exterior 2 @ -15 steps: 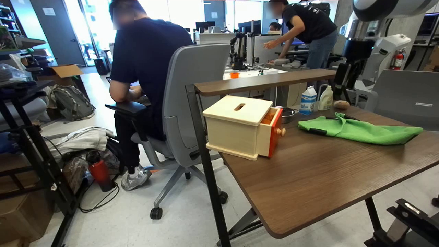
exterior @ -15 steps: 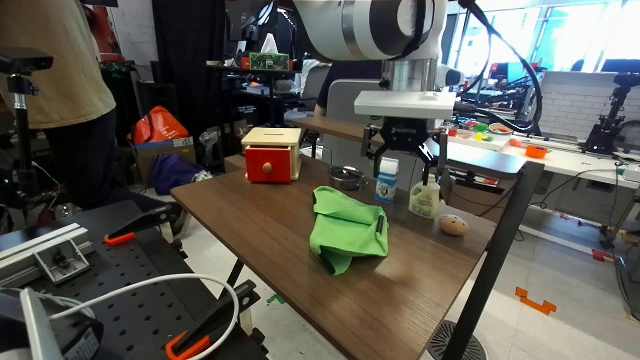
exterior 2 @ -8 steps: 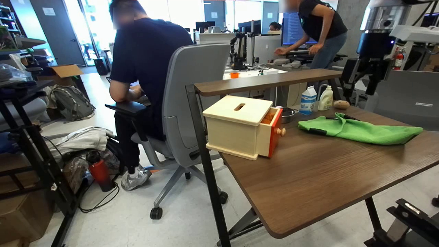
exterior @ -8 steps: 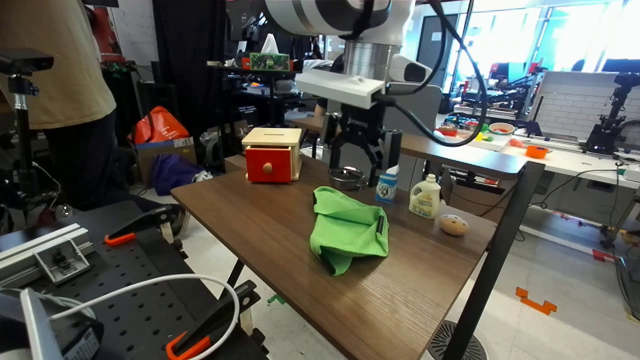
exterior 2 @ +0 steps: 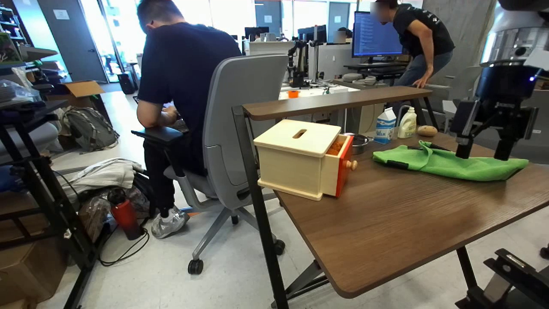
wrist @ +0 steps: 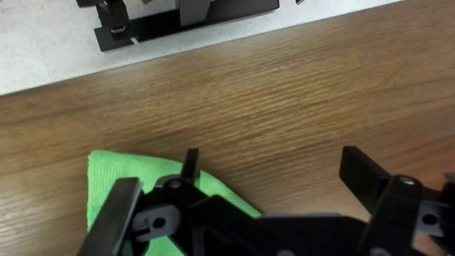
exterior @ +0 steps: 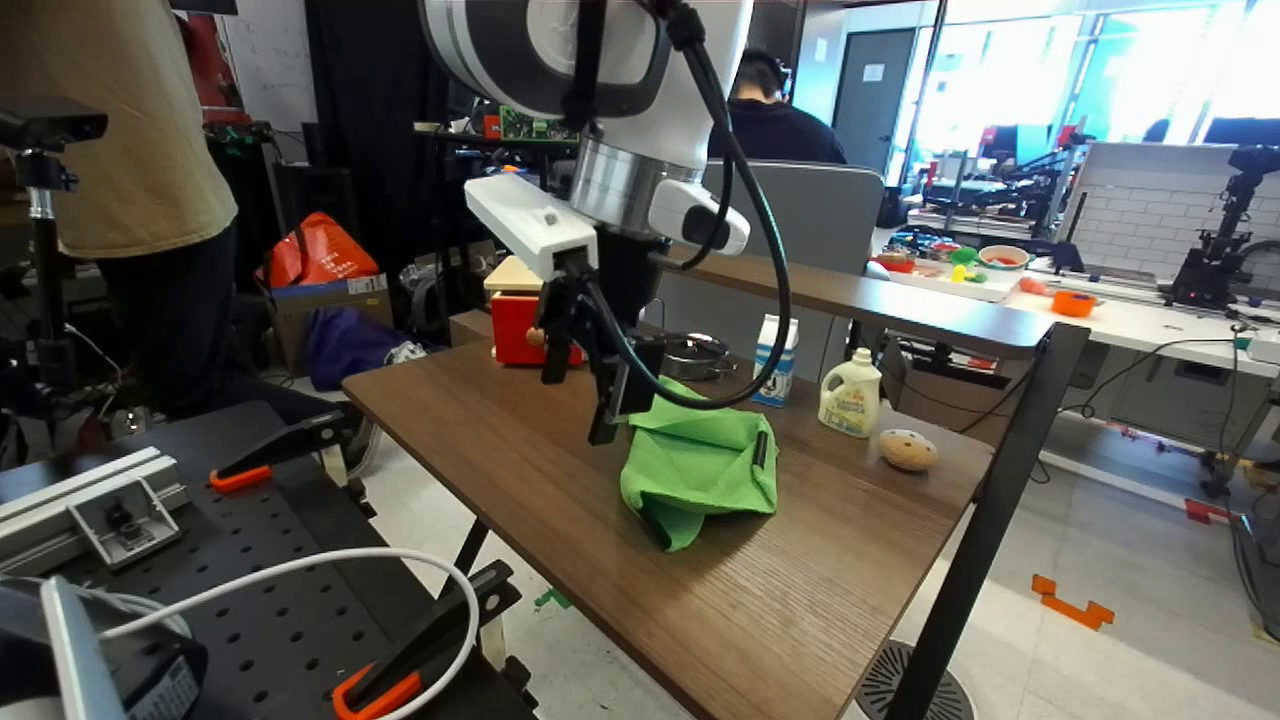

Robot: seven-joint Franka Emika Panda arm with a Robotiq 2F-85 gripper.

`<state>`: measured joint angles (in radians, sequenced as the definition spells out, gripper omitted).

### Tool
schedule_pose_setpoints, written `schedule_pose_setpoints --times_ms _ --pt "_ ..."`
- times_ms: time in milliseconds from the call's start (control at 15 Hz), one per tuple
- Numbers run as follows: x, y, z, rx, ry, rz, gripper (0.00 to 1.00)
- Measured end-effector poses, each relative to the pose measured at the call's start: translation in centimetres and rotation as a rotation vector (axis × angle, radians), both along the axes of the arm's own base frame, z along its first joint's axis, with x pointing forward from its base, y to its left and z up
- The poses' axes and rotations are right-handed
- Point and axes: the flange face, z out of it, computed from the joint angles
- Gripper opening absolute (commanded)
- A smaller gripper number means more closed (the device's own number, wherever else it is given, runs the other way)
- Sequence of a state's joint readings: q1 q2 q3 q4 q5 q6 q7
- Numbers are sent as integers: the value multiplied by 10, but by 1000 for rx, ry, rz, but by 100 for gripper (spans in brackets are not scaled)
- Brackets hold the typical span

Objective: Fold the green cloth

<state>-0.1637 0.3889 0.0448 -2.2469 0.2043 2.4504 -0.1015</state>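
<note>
Above table (exterior 2: 407, 231), pincer (exterior 2: 484, 153) hangs spread.

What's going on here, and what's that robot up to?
A white-and-black robot arm has a folding job to do. Its black two-fingered hand hangs wide open by the edge of a bright green, soft fabric cloth, holding nothing. It isn't touching the cloth. The cloth lies rumpled and partly doubled over on a brown wood-topped table, so it isn't neatly folded yet. A pale, square wooden box with a partly open red drawer stands there too.
</note>
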Motion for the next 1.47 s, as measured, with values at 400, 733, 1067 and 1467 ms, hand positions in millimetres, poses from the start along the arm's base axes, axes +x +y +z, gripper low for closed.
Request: schedule_pose_setpoints --times_ms 400,733,1067,1467 --pt "-39 -30 7 -50 -4 -46 100" --pt "-53 -56 14 -156 13 -56 100" --pt "-58 -70 12 -204 29 -63 100" --pt "-52 -62 14 -216 15 -45 100"
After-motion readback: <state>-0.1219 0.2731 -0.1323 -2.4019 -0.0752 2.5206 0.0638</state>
